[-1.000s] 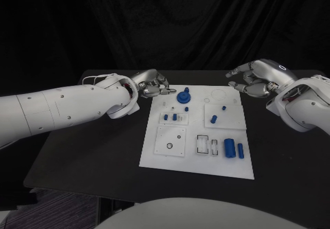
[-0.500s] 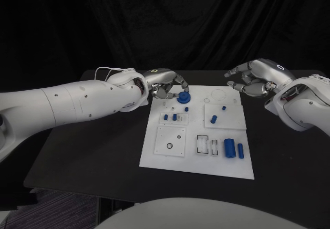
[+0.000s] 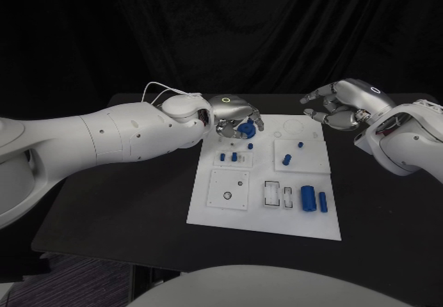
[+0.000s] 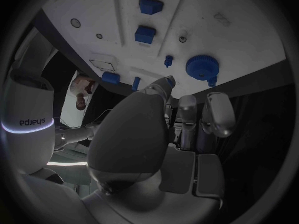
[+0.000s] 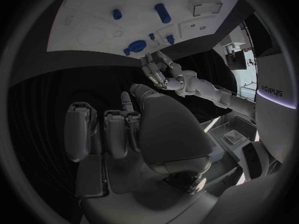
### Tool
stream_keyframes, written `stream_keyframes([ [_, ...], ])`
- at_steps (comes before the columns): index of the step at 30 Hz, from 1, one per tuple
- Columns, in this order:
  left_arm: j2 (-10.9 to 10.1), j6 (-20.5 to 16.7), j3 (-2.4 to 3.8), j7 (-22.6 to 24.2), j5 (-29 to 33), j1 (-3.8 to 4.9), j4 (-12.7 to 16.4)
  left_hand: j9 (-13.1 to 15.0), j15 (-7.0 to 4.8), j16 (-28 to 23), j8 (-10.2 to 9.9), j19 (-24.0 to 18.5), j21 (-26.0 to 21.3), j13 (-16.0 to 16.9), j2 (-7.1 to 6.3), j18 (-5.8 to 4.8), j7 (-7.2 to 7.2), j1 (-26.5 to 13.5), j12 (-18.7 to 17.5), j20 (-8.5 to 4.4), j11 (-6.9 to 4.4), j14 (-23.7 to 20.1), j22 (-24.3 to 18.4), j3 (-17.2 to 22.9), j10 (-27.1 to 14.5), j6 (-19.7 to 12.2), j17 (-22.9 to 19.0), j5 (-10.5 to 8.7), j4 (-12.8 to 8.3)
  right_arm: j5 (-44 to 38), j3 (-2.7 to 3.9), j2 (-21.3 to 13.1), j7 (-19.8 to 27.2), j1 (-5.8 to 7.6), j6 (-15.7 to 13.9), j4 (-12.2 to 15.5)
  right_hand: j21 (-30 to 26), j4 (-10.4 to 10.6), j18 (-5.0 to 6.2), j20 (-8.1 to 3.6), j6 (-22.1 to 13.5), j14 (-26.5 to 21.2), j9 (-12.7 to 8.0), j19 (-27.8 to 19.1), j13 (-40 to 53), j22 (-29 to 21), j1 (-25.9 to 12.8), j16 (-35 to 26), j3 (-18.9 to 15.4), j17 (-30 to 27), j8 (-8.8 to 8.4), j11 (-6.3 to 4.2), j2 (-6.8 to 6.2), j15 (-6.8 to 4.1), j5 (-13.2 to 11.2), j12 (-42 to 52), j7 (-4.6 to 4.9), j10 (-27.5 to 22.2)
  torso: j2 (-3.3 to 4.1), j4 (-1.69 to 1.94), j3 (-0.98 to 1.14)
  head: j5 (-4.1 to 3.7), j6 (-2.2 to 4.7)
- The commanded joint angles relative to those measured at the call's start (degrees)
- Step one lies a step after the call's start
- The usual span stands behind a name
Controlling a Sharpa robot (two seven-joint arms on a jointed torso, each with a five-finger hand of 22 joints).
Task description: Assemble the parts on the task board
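Two hands are raised at the task board's [image 3: 221,214] far end. The left hand [image 3: 233,117], fingers loosely spread and empty, hovers over the blue gear [image 3: 246,130]; grasping the small blue peg in front of it seems next. The right hand [image 3: 344,105], curled and empty, waits far right.

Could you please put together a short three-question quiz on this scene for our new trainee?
1. True or false: the left hand is above the round blue gear at the far end of the task board.
2. Which hand hovers off the board's far right corner: A) left, B) right?
3. Fill in: the two large blue cylinders lie near the board's ____ right corner.

Key: 1 true. 2 B, the right hand, fingers curled and holding nothing. 3 near.
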Motion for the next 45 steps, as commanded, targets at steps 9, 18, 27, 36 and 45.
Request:
stream_keyframes([
  [9, 1.03, 2.65, 0.06, -1.05, -6.61, -0.82, -0.85, -3.83, 1.01, 0.26, -0.01, -0.5, -2.75, 1.63, 0.42, 0.22, -3.05, -2.97, 6.5, 0.79, 1.52, -1.11, 7.64, -2.29, 0.41, -1.03, -2.2, -0.22, -0.98, -0.12, 0.04, 0.16, -0.3, 0.02, 0.0, 0.07, -0.28, -0.1, 0.81, -0.09, 0.39, 4.83, -0.11, 1.34, 11.97, 11.6, -0.56, -0.39, 0.41, 10.34, -0.39, -0.15, -0.19, -0.09, 0.3, -0.16, -0.04, 2.79, -0.05, 0.05, 0.05, -0.29, -0.01],
  [18, 1.49, 3.43, 0.07, -0.82, -7.45, -1.89, -1.07, -4.76, 1.24, 0.64, 1.05, -0.42, -3.38, 3.14, 0.77, 0.26, -2.13, -4.32, 10.15, 1.03, 1.66, -1.49, 7.66, -3.0, 0.79, 0.16, -3.15, -0.94, -1.19, -0.12, 0.04, 0.13, -0.54, 0.03, 0.25, 0.15, -0.28, -0.1, 0.81, -0.09, 0.39, 4.83, -0.11, 1.34, 11.97, 11.6, -0.56, -0.39, 0.41, 10.34, -0.39, -0.15, -0.19, -0.09, 0.3, -0.16, -0.04, 2.79, -0.04, 0.09, 0.07, -0.24, -0.01],
  [27, 1.92, 2.83, 0.07, -0.64, -7.55, -2.51, -1.59, -5.22, 1.2, 1.33, 1.78, 0.16, -2.96, 4.36, 1.39, 0.14, -1.66, -4.71, 12.57, 1.03, 1.57, -1.04, 7.9, -2.88, 1.49, 0.97, -3.12, -0.51, -1.32, -0.12, 0.04, -0.03, -0.64, 0.03, 0.28, 0.24, -0.31, -0.09, 0.82, -0.1, 0.4, 4.8, -0.12, 1.33, 11.95, 11.59, -0.61, -0.48, 0.46, 10.23, -0.4, -0.16, -0.18, -0.1, 0.33, -0.18, -0.06, 2.79, -0.07, 0.09, 0.05, -0.27, -0.01],
  [36, 2.38, 2.58, 0.07, -0.54, -7.56, -2.79, -2.33, -5.09, 0.96, 1.85, 3.56, 0.52, -2.95, 4.14, 1.72, 0.11, -0.02, -4.37, 13.45, 0.83, 1.3, -0.84, 8.04, -0.64, 2.51, 4.29, -3.62, 2.94, -2.06, -0.12, 0.04, -0.12, -0.69, 0.03, 0.29, 0.32, -0.31, -0.09, 0.82, -0.1, 0.4, 4.8, -0.12, 1.33, 11.95, 11.59, -0.61, -0.48, 0.46, 10.23, -0.4, -0.16, -0.18, -0.1, 0.33, -0.18, -0.06, 2.79, -0.08, 0.09, 0.05, -0.24, -0.01],
  [45, 2.98, 1.91, 0.07, -0.2, -7.56, -3.1, -3.28, -4.67, 0.58, 2.2, 4.55, 0.68, -2.98, 3.19, 2.04, 0.11, 1.12, -4.3, 13.33, 0.54, 0.84, -0.44, 8.09, 1.62, 4.57, 6.59, -3.86, 3.96, -2.52, -0.12, 0.04, -0.17, -0.89, 0.03, 0.53, 0.37, -0.31, -0.09, 0.82, -0.1, 0.4, 4.8, -0.12, 1.33, 11.95, 11.59, -0.61, -0.48, 0.46, 10.23, -0.4, -0.16, -0.18, -0.1, 0.33, -0.18, -0.06, 2.79, -0.13, 0.08, 0.04, -0.19, -0.01],
])
